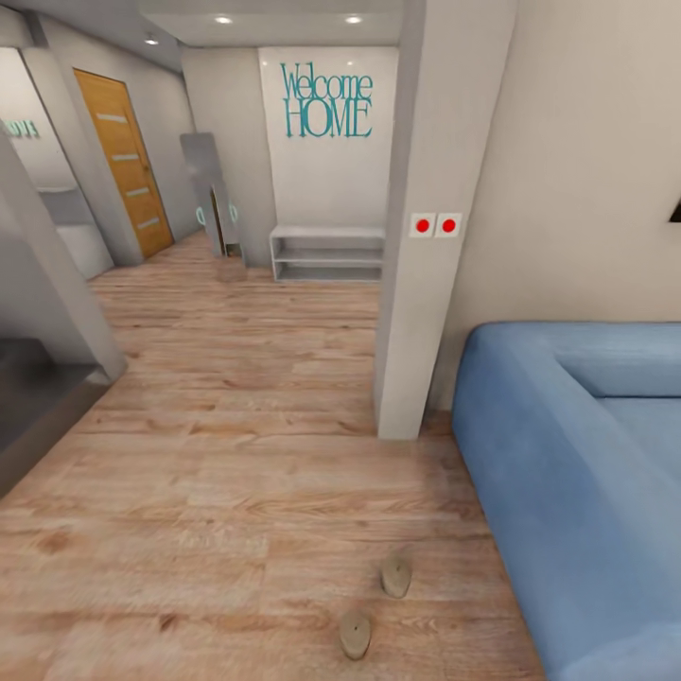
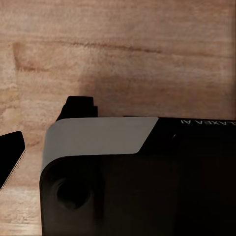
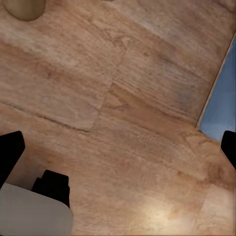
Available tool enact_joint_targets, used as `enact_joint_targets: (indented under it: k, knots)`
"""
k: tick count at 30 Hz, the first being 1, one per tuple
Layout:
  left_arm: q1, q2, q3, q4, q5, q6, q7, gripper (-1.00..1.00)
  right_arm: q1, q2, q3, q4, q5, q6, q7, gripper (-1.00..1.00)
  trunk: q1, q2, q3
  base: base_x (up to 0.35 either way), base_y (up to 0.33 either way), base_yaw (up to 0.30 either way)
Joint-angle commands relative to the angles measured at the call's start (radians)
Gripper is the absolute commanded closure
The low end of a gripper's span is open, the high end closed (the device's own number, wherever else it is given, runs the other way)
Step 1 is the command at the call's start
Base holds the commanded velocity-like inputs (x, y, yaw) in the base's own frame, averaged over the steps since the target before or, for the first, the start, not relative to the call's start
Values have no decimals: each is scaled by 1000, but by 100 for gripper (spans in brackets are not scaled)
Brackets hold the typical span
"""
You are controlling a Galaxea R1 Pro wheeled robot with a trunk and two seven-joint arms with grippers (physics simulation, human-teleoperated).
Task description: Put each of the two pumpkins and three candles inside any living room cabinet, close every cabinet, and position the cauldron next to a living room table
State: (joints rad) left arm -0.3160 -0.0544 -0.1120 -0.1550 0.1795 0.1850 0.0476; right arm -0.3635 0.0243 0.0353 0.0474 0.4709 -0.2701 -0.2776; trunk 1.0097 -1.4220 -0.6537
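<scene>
Two candles (image 1: 396, 574) stand on the wood floor (image 1: 236, 454) just beside the blue sofa (image 1: 586, 473). I judge I'm approaching to collect one. My right gripper (image 3: 118, 147) hangs spread and empty; the left's state I can't tell. Next: lower onto the nearest.

Two candles (image 1: 396, 574) (image 1: 355, 634) lie on the wooden floor (image 1: 236, 454); at three o'clock, one blue sofa (image 1: 577, 473); at twelve, one shelf (image 1: 326, 253) and two red buttons (image 1: 435, 225).
</scene>
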Motion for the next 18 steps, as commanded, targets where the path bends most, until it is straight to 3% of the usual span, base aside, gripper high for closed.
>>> enact_joint_targets:
  k: [1, 6, 13, 18]
  knots:
    - [0, 1, 0, 0, 0, 0, 0, -100, 0, 0, 0, 0, 0, 0, 0, -100, 0, 0, 0, 332, 0, 0]
    - [0, 2, 0, 0, 0, -1, 0, -100, 0, -1, 0, 0, 3, 0, 0, -100, 0, 0, 0, 281, 0, 0]
    - [0, 3, 0, -8, 0, -38, 1, -100, 0, -1, 0, -4, 1, -1, 0, -100, 0, 0, 0, 43, 0, 0]
    - [-2, 3, 2, -61, 1, -37, 5, -100, 0, 0, -1, -11, -1, -1, -1, -100, 0, 0, 0, 3, 0, 0]
